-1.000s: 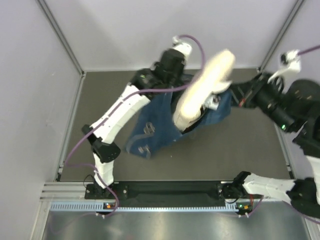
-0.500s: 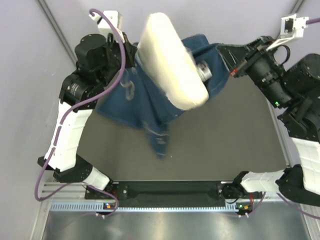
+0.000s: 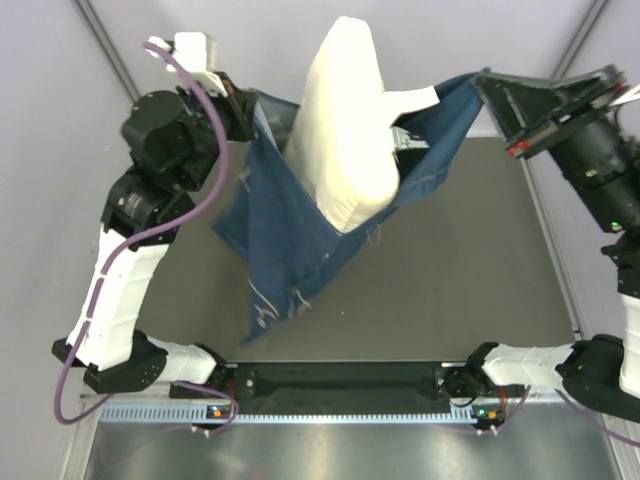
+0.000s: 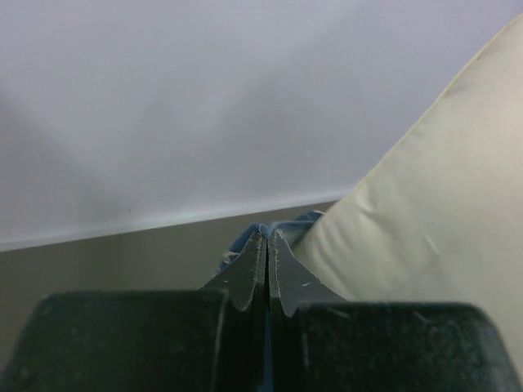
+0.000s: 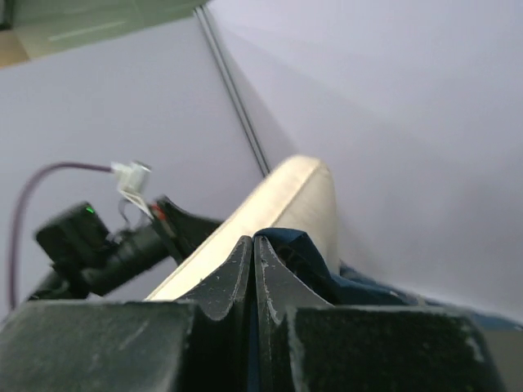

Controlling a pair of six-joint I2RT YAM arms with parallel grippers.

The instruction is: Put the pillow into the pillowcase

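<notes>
The dark blue pillowcase (image 3: 280,230) hangs in the air, stretched between my two grippers with its mouth upward. The cream-white pillow (image 3: 345,120) stands on end in that mouth, its lower part inside the fabric and its upper part sticking out. My left gripper (image 3: 248,100) is shut on the case's left rim; blue cloth shows at its tips (image 4: 267,233), with the pillow (image 4: 433,196) beside it. My right gripper (image 3: 483,78) is shut on the right rim (image 5: 286,245), and the pillow (image 5: 278,204) shows behind it. The bear print is hidden.
The dark grey table mat (image 3: 470,280) lies below the hanging case. Pale walls enclose the back and both sides. The black base rail (image 3: 340,380) runs along the near edge. Purple cables loop round the left arm (image 3: 130,260).
Both grippers have risen and spread apart, pulling the pillowcase mouth wide. The pillow has swung from tilted to standing upright in the case, and the case's tail now hangs lower.
</notes>
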